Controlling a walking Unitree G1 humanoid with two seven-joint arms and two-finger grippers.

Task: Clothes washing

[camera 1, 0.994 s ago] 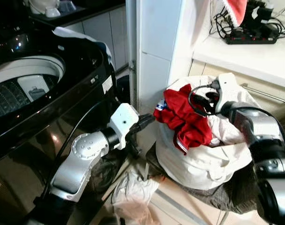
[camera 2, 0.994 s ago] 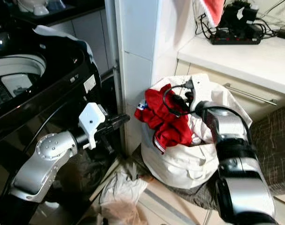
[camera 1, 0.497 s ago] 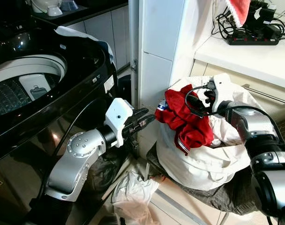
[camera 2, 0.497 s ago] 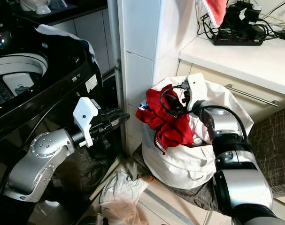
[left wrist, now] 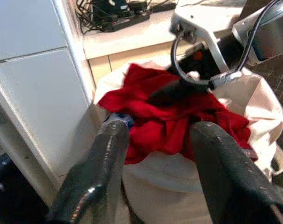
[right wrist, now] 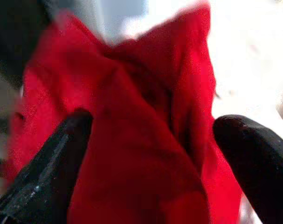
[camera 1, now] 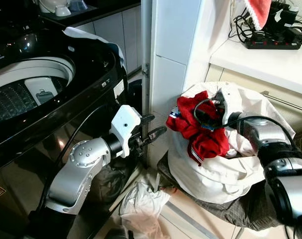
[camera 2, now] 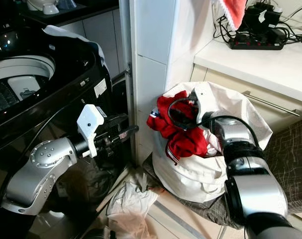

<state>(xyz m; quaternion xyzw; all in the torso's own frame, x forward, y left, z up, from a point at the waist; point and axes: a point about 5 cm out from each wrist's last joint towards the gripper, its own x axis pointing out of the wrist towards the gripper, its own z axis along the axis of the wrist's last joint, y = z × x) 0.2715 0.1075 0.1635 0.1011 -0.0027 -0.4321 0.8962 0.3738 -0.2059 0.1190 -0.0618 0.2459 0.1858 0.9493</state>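
Observation:
A red garment (camera 1: 203, 132) lies bunched on top of a full white laundry bag (camera 1: 215, 174) on the floor beside a white pillar. My right gripper (right wrist: 155, 154) is pushed down into it, open, one black finger (right wrist: 52, 177) on each side of a red fold. My left gripper (camera 1: 154, 125) hangs open in front of the black top-loading washing machine (camera 1: 51, 99), pointing at the bag and a short way from it. In the left wrist view the red garment (left wrist: 169, 112) shows between the fingers. The machine's drum (camera 1: 21, 92) is uncovered.
A pale cloth (camera 1: 141, 199) lies crumpled on the floor between machine and bag. A dark patterned mat (camera 1: 240, 209) is under the bag. The counter behind holds a power strip (camera 1: 270, 42) with tangled cables. A white cloth (camera 1: 91, 37) drapes over the machine's far corner.
My right gripper has gone forward and down into the red garment. My left gripper's fingers have spread apart and drawn back slightly towards the machine. The camera has shifted a little.

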